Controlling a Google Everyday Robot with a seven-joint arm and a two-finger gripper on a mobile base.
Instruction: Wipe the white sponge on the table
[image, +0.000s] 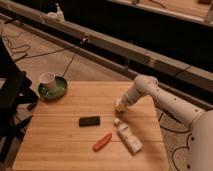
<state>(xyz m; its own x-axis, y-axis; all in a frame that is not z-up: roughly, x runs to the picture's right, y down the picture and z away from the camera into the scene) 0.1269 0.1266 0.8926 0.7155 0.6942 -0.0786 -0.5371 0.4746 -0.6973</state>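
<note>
The white sponge (119, 105) is a small pale pad lying on the light wooden table (65, 142), right of the middle. My gripper (121, 103) comes in from the right on the white arm (160, 99) and is shut on the sponge, holding it down against the wood. The gripper covers most of the sponge, so only its pale edge shows.
A green plate (59, 92) with a white cup (47, 79) sits at the table's far left corner. A black flat object (89, 120), an orange-red marker-like object (102, 141) and a white capped tube (128, 136) lie in front of the gripper. A dark chair (10, 100) stands left of the table.
</note>
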